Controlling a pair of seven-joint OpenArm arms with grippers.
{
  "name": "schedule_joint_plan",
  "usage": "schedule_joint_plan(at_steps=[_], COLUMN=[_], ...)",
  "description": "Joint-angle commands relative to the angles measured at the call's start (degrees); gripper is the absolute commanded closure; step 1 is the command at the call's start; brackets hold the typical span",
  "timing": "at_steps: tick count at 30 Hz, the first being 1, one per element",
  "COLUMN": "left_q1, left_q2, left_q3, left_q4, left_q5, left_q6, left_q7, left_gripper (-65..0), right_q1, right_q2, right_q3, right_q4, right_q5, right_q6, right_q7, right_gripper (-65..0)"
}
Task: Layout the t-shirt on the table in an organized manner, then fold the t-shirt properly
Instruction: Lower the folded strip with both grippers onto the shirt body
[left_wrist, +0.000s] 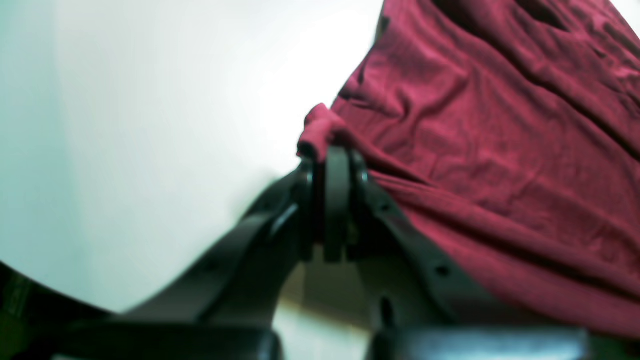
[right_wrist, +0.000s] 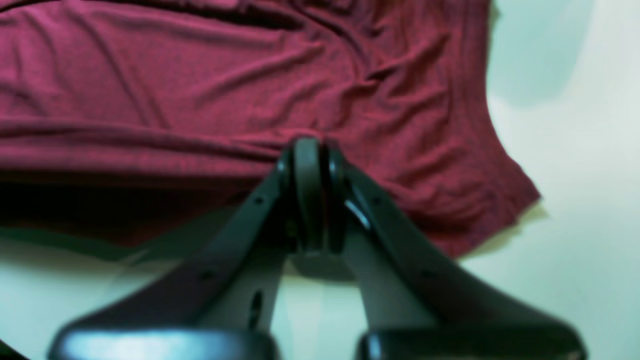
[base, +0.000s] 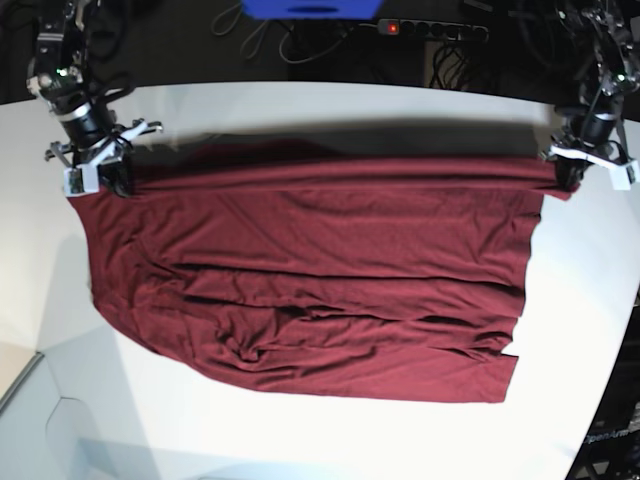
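The dark maroon t-shirt (base: 310, 280) lies spread wide over the white table (base: 330, 110), its far edge pulled taut and lifted between both arms. My left gripper (base: 565, 180) is shut on the shirt's far right corner; in the left wrist view its fingertips (left_wrist: 332, 165) pinch a small bunch of fabric (left_wrist: 322, 127). My right gripper (base: 118, 183) is shut on the far left corner; the right wrist view shows its black fingers (right_wrist: 312, 160) closed over a fold of the t-shirt (right_wrist: 200, 100). Wrinkles run across the near half of the cloth.
A power strip (base: 430, 30) with a red light and cables lie behind the table's far edge, beside a blue object (base: 310, 8). The table's curved edge runs close to the shirt at the right (base: 610, 400).
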Motion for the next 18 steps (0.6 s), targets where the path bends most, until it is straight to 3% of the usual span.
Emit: schedule_joint_plan(at_steps=[1,10,18], left_q1=[-0.39,-1.97,-2.24], left_q2=[-1.43,-3.1,-3.1], left_q3=[-0.6,-0.34,-0.34], left_q4=[0.86,-3.53,-3.97], left_q5=[-0.4,-0.4,-0.4], left_q6=[0.02,0.02,0.02], left_q7=[-1.68,-1.68,-1.68], left_gripper=[-0.1,-0.1,-0.1], right_q1=[1.42,8.98,12.5], right_q2=[0.64,0.64,0.9], right_q3=[0.43,-2.47,-4.14], right_q4=[0.84,0.67,-4.61], right_q5=[0.26,0.26,0.26], right_q6=[-0.37,-0.37,-0.37], right_q7=[0.51,-6.52,-6.96], right_gripper=[0.0,0.0,0.0])
